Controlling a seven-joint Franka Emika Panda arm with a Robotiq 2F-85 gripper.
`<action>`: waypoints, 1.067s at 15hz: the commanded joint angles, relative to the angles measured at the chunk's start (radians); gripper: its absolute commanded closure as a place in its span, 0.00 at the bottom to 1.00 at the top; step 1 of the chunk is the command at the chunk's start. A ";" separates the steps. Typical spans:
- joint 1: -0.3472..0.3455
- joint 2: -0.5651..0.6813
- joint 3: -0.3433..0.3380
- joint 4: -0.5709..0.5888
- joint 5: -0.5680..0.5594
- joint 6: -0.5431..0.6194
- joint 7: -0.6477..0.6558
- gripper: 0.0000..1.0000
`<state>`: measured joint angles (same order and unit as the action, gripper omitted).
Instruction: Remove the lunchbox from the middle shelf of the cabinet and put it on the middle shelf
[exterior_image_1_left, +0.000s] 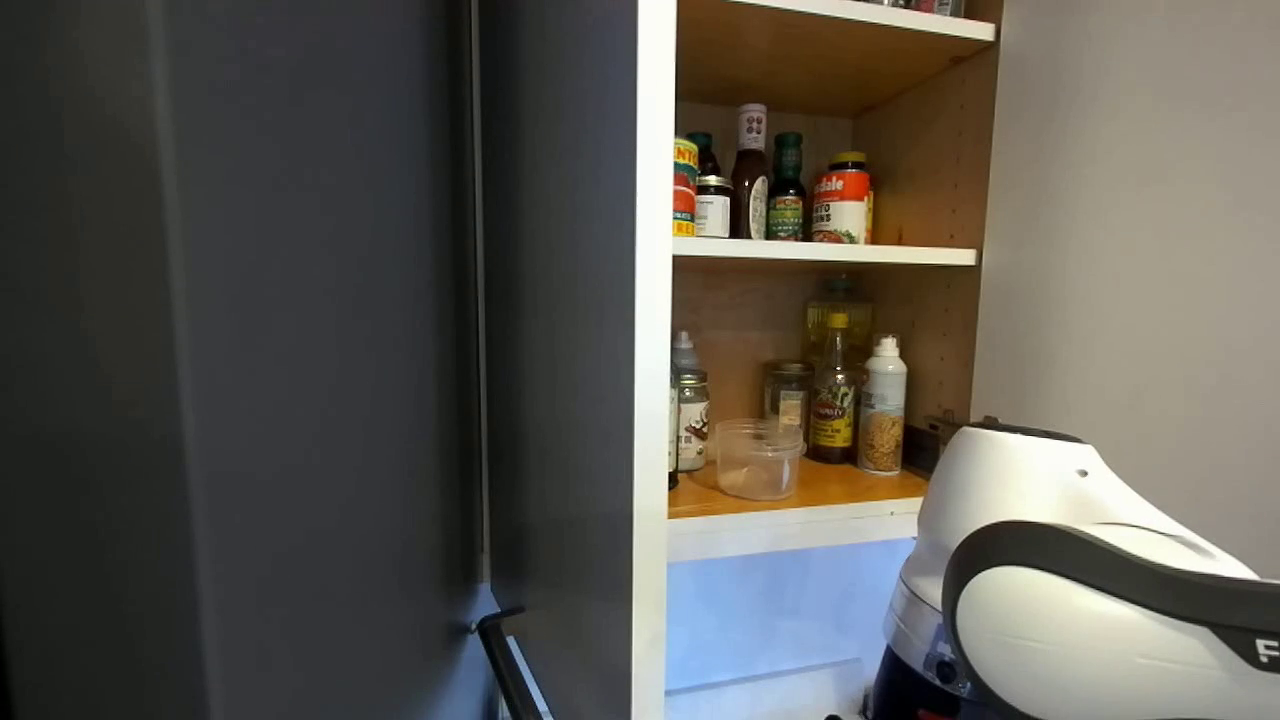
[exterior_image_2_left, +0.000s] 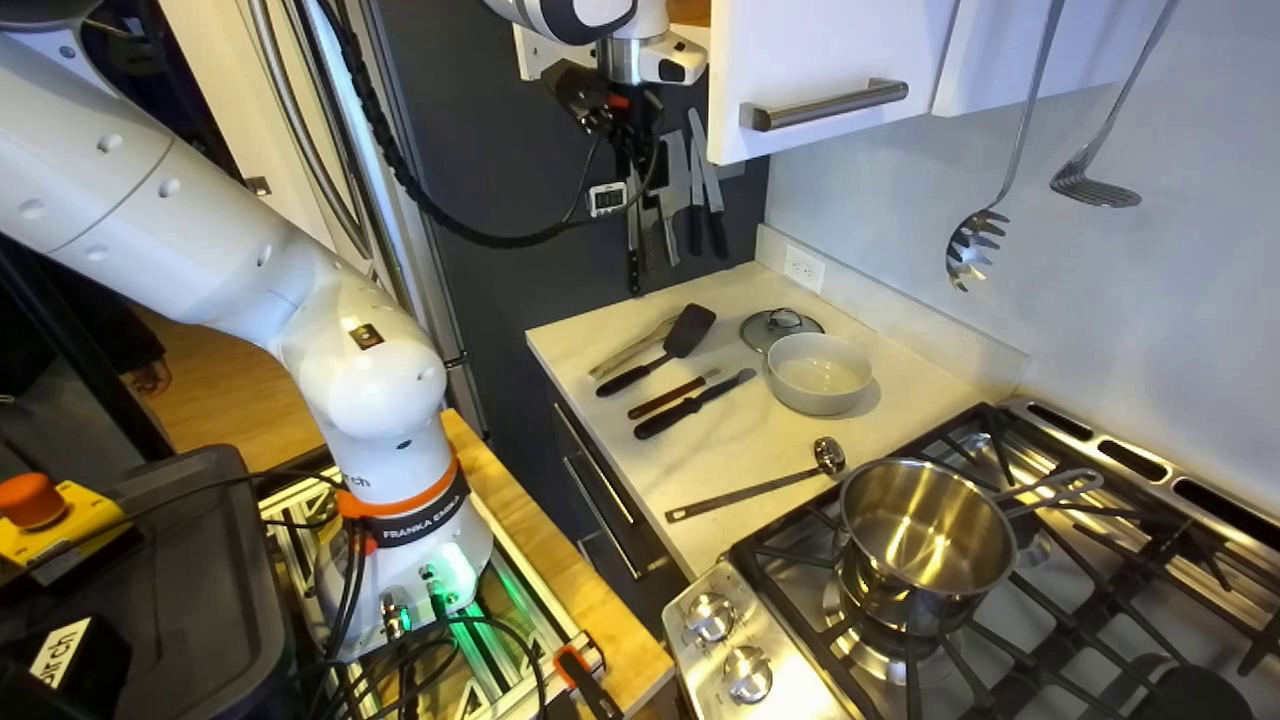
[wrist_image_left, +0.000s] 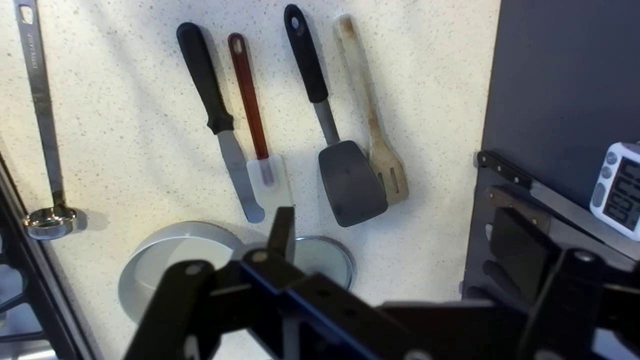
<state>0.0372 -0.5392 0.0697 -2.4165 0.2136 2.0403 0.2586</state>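
The lunchbox (exterior_image_1_left: 757, 462), a small see-through tub, stands upright on the orange-brown bottom ledge of the open cabinet (exterior_image_1_left: 935, 140), near its front edge. The middle shelf (exterior_image_1_left: 825, 252) is the thin white-edged board above it, with bottles and cans on it. The lunchbox does not show in the wrist view. My gripper (wrist_image_left: 402, 235) is open and empty, its two black fingers wide apart, pointing down over the countertop. In an exterior view my gripper (exterior_image_2_left: 635, 135) hangs in front of the dark grey panel, below the cabinet's level.
A glass jar (exterior_image_1_left: 788, 395), a yellow-labelled bottle (exterior_image_1_left: 833, 415) and a spray can (exterior_image_1_left: 882, 410) stand behind and right of the lunchbox. A coconut oil jar (exterior_image_1_left: 692, 420) is left. A dark panel (exterior_image_1_left: 560, 330) borders the cabinet. Knives (exterior_image_2_left: 705, 190) hang near the gripper; a bowl (exterior_image_2_left: 820, 375) is below.
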 joint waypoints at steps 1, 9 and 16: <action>-0.037 -0.013 0.009 0.065 -0.046 -0.066 0.040 0.00; -0.091 0.017 0.027 0.304 -0.091 -0.187 0.190 0.00; -0.090 0.015 0.032 0.319 -0.093 -0.175 0.204 0.00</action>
<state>-0.0461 -0.5223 0.1005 -2.0948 0.1229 1.8624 0.4578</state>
